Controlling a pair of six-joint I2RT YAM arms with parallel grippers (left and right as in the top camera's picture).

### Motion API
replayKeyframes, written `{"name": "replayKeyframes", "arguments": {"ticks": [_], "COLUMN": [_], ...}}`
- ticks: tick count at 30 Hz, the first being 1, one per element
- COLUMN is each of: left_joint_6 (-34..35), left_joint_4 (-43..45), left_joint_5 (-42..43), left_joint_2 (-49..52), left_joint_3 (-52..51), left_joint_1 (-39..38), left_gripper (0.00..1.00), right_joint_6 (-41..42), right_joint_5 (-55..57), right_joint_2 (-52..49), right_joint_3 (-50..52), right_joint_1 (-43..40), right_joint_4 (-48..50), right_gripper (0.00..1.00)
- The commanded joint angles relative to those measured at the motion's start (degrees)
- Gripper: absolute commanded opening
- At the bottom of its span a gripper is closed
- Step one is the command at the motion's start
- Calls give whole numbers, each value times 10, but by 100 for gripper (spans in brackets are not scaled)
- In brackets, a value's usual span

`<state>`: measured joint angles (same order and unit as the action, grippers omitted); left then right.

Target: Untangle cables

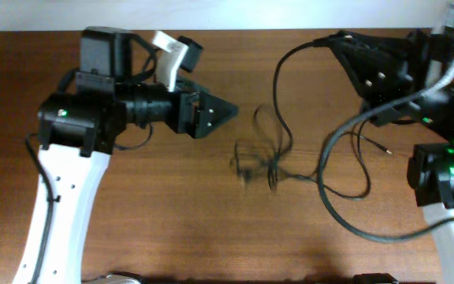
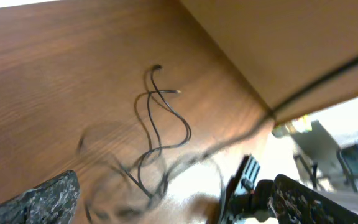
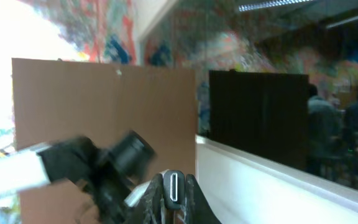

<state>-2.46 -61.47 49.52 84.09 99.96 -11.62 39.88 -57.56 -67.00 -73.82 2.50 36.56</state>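
The cables (image 1: 265, 158) lie as a loose knot of thin black cords on the brown table (image 1: 172, 221), between the two arms. One thin end with a small plug (image 1: 385, 149) trails off to the right. My left gripper (image 1: 225, 114) hovers just left of the knot, open and holding nothing. In the left wrist view its fingers (image 2: 48, 199) stand far apart at the frame's bottom corners, with the cables (image 2: 160, 121) looping on the wood ahead, blurred near the bottom. My right gripper (image 3: 174, 182) is raised facing the room, shut on a black plug (image 3: 174, 186) with a silvery slot.
A thick black arm cable (image 1: 341, 217) sweeps across the right of the table. The right arm's dark links (image 1: 377, 67) fill the back right. A low white panel (image 2: 278, 43) stands along the table's far edge. The left arm's white base link (image 1: 61, 213) occupies the near left.
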Motion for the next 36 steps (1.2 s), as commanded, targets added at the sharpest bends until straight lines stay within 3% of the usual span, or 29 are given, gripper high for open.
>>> {"name": "replayKeyframes", "arguments": {"ticks": [1,7,13,15,16,17,18,19,21,26,29,30,31,32,33,36], "left_joint_6": [-50,-63,-63,-63,-63,-62,-62,-62,-62,-5,52,56,56,56,59,108], "left_joint_4": [3,19,100,119,123,128,129,128,127,126,128,129,129,133,143,192], "left_joint_5": [7,22,20,17,17,17,17,17,12,-103,-71,-37,-15,3,3,2], "left_joint_2": [15,34,34,34,34,34,34,34,34,34,27,19,13,-2,-17,-49], "left_joint_3": [2,2,2,2,2,2,2,2,2,2,6,7,7,7,9,34], "left_joint_1": [-24,-49,-145,-157,-160,-162,-162,-162,-162,-111,-38,-7,11,36,52,80], "left_gripper": [99,99,97,84,85,68,42,0,0,0,0,0,0,0,0,0], "right_joint_6": [92,99,100,99,99,99,99,99,99,99,33,-16,-48,-87,-113,-137], "right_joint_5": [10,29,35,27,27,27,27,25,20,16,5,6,6,6,6,-10], "right_joint_2": [3,0,-32,-35,-35,-35,-35,-35,-35,-36,-45,-51,-57,-69,-86,-130], "right_joint_3": [-5,-5,-5,-5,-5,-5,-5,-5,-5,-5,-5,-5,-5,-5,-5,-5], "right_joint_1": [2,0,1,1,1,0,0,0,0,-63,-131,-148,-155,-158,-157,-134], "right_joint_4": [1,2,2,2,2,2,2,3,3,-21,-164,-238,-283,-334,-383,-462], "right_gripper": [4,4,4,4,4,4,4,4,4,4,4,12,56,91,98,100]}}
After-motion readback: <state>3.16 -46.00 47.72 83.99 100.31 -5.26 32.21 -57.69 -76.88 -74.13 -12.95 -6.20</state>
